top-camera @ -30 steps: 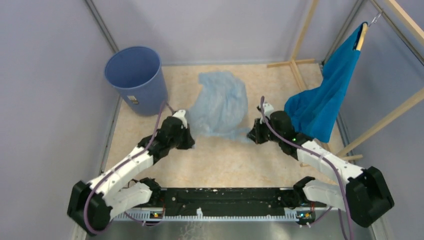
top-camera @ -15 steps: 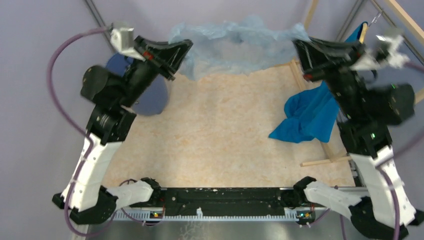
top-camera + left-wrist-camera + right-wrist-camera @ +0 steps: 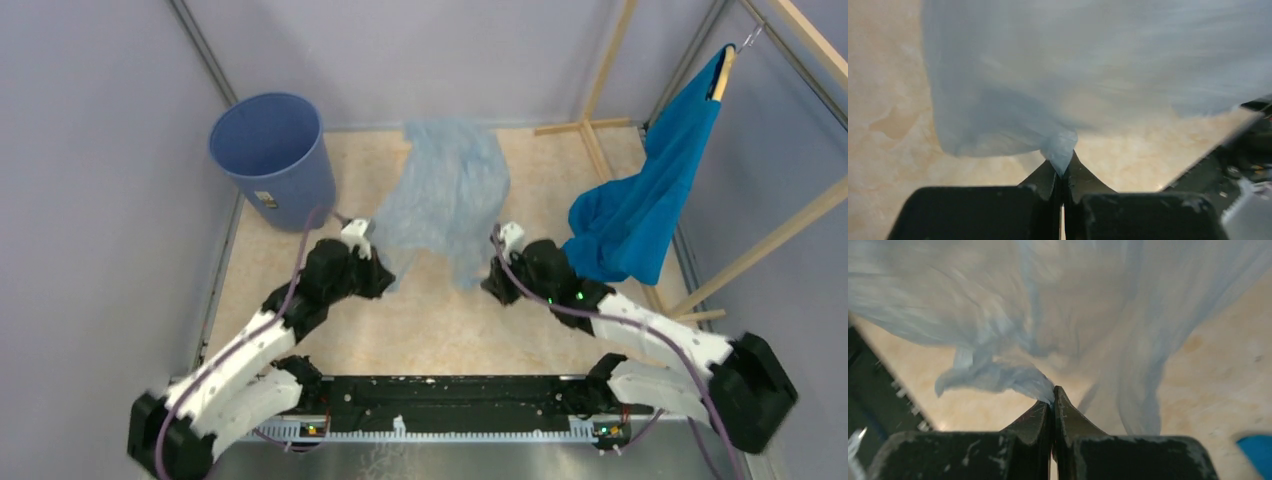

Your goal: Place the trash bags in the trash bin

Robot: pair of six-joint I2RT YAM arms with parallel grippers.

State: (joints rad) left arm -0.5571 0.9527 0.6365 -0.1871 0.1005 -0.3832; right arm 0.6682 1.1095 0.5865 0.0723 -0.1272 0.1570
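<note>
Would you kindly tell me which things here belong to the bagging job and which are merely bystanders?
Job:
- trash bag, pinched at its near corners
- left gripper and right gripper, each shut on it
- bin, upright at far left

Bystanders:
- teal cloth
- hanger
- wooden frame

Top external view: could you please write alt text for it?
The left gripper and right gripper each pinch a near corner of the pale-blue bag between them. A blue bin stands far left; a teal cloth hangs right.
</note>
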